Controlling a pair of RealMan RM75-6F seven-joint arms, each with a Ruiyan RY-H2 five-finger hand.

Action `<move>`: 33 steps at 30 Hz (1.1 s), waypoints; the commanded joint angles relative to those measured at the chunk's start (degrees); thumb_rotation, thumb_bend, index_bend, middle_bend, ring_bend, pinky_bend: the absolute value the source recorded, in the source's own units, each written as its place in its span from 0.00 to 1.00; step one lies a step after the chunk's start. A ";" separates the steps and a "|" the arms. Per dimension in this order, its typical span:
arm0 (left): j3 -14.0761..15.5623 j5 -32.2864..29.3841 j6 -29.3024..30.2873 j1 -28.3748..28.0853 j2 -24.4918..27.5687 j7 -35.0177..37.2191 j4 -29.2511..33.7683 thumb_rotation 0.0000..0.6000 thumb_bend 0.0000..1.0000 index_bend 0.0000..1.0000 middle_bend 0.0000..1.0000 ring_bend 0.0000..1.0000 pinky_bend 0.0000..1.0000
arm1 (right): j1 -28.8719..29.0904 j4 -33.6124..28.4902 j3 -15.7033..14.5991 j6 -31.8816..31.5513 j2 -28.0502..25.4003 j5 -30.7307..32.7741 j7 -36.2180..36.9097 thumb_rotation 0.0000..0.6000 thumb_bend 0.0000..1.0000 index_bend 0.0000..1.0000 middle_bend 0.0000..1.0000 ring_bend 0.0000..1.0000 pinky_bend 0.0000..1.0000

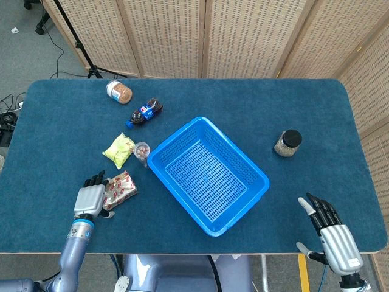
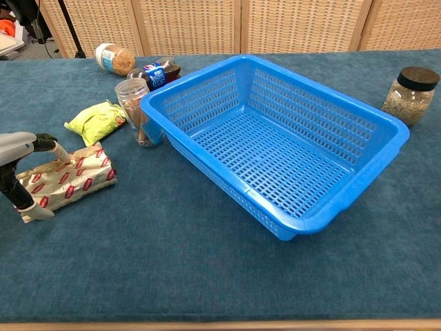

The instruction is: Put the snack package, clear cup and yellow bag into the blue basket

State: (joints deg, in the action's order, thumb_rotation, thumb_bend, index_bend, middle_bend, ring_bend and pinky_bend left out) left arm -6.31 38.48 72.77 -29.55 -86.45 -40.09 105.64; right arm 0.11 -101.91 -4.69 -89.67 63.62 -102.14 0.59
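- Left hand [image 1: 90, 199], fingers curled over the end of the crinkled red-and-silver snack package [image 1: 119, 188], not clearly clamped.
- Right hand [image 1: 333, 233], fingers apart, near the table edge.
- Blue slatted plastic basket [image 1: 255, 172] sits mid-table.

The left hand [image 2: 17, 172] is cut off by the left edge of the chest view, and the near end of the snack package [image 1: 120, 189] is covered by it in the head view. The right hand [image 1: 331, 234] is cropped at the bottom edge; whether the package is gripped cannot be told
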 commanded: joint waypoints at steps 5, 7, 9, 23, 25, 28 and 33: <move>-0.10 -1.63 -0.39 -1.80 -3.84 -2.17 -3.85 1.00 0.01 0.27 0.00 0.09 0.18 | -0.02 -0.02 0.02 -0.08 -0.22 0.17 0.35 1.00 0.21 0.00 0.00 0.00 0.06; 0.29 -1.72 -0.21 -2.12 -4.65 -3.02 -4.81 1.00 0.05 0.28 0.00 0.10 0.19 | -0.05 0.01 0.08 -0.20 -0.33 0.28 0.56 1.00 0.21 0.00 0.00 0.00 0.06; 0.73 -1.38 0.61 -2.23 -5.43 -3.81 -5.62 1.00 0.10 0.31 0.00 0.12 0.22 | -0.08 0.04 0.15 -0.30 -0.40 0.43 0.74 1.00 0.21 0.00 0.00 0.00 0.06; 3.81 12.12 9.05 -0.25 -2.57 -4.64 -1.69 1.00 0.30 0.55 0.18 0.28 0.34 | -0.13 -0.14 0.12 -0.33 -0.58 0.43 0.75 1.00 0.21 0.00 0.00 0.00 0.06; 4.22 13.41 9.35 0.18 -0.94 -4.49 0.63 1.00 0.31 0.58 0.20 0.30 0.35 | -0.17 -0.17 0.12 -0.43 -0.61 0.39 0.77 1.00 0.21 0.00 0.00 0.00 0.06; 4.85 15.66 9.72 0.67 1.60 -4.31 3.74 1.00 0.31 0.60 0.22 0.32 0.36 | -0.21 -0.19 0.16 -0.57 -0.68 0.42 0.92 1.00 0.21 0.00 0.00 0.00 0.06; 5.02 20.51 10.08 1.30 6.38 -2.41 10.17 1.00 0.31 0.60 0.22 0.32 0.36 | -0.21 -0.24 0.17 -0.53 -0.78 0.49 1.09 1.00 0.21 0.00 0.00 0.00 0.06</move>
State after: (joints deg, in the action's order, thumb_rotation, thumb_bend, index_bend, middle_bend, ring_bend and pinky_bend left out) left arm -1.49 56.69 82.52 -28.68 -82.23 -43.54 113.22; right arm -0.10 -102.14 -4.52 -90.21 62.85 -101.65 1.67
